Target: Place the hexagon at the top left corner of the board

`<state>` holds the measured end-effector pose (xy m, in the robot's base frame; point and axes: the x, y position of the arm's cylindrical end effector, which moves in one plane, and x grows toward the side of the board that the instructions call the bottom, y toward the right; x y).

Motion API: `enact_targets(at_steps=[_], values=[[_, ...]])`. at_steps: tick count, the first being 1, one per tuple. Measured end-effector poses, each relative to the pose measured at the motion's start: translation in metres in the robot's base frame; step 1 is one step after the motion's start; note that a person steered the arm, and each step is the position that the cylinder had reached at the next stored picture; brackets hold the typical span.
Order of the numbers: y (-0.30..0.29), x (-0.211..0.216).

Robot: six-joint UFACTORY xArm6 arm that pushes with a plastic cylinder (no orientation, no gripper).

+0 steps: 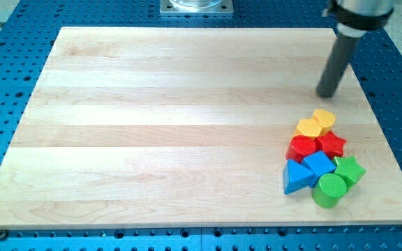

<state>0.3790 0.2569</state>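
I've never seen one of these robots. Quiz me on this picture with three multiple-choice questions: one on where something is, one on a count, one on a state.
1. Where do the blocks sit on the board?
A. top left
B. centre
C. bottom right

2. How many red blocks are there?
A. one
B. two
C. four

3. Is my tip touching a block?
A. yes, a blue one
B. no, it stands apart above the pile
C. yes, a green one

Answers:
1 C: all eight are bunched near the view's bottom right.
2 B: a red block and a red star lie side by side.
3 B: bare wood shows between my tip and the nearest yellow block.
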Motion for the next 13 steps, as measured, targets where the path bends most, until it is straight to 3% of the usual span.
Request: enact_targets(at_steps=[1, 2, 5, 6, 7, 8, 9, 10, 11, 12, 13], values=[[0.021, 0.061], [-0.011, 0.089], [-0.146, 0.096], [-0.099, 0.096], [-0.101, 0.122], [-0.151, 0.142], [-0.216, 0.121], [-0.277, 0.049], [-0.328, 0.017], [-0.275, 0.037], [-0.270, 0.057]])
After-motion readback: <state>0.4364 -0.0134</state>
